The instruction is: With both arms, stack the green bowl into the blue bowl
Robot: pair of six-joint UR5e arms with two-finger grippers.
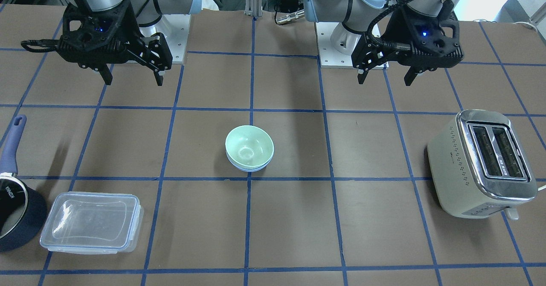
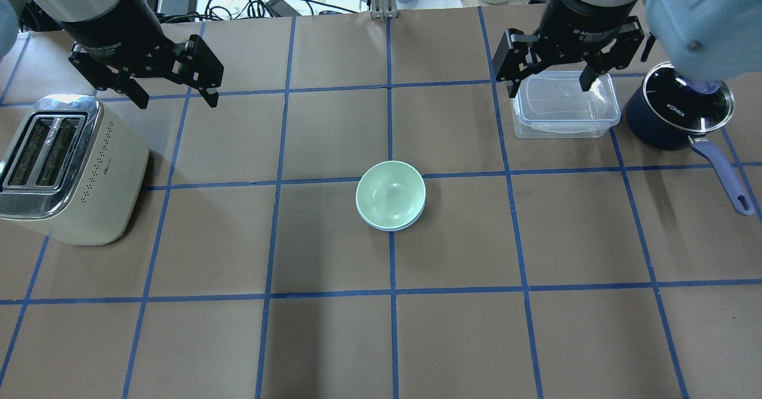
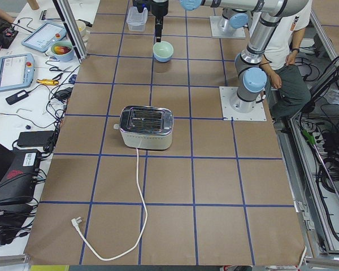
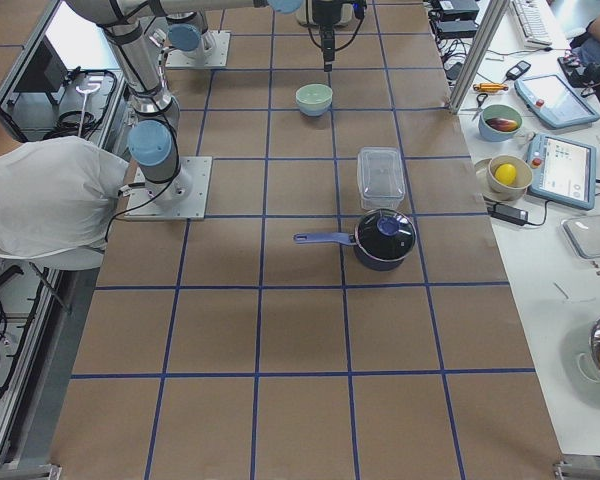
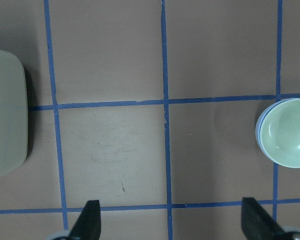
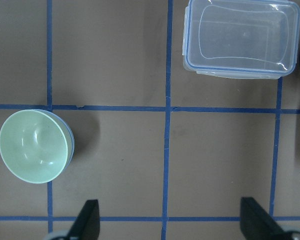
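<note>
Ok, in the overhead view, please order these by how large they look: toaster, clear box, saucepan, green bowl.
1. toaster, clearly largest
2. clear box and saucepan: look alike; the right arm partly hides the saucepan
3. green bowl, smallest

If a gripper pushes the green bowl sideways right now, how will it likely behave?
The green bowl sits nested in the blue bowl, so a push would probably move both together. Its glossy surface looks slippery, so a grasp may slip on the rim. It looks rigid, so it should keep its shape.
</note>
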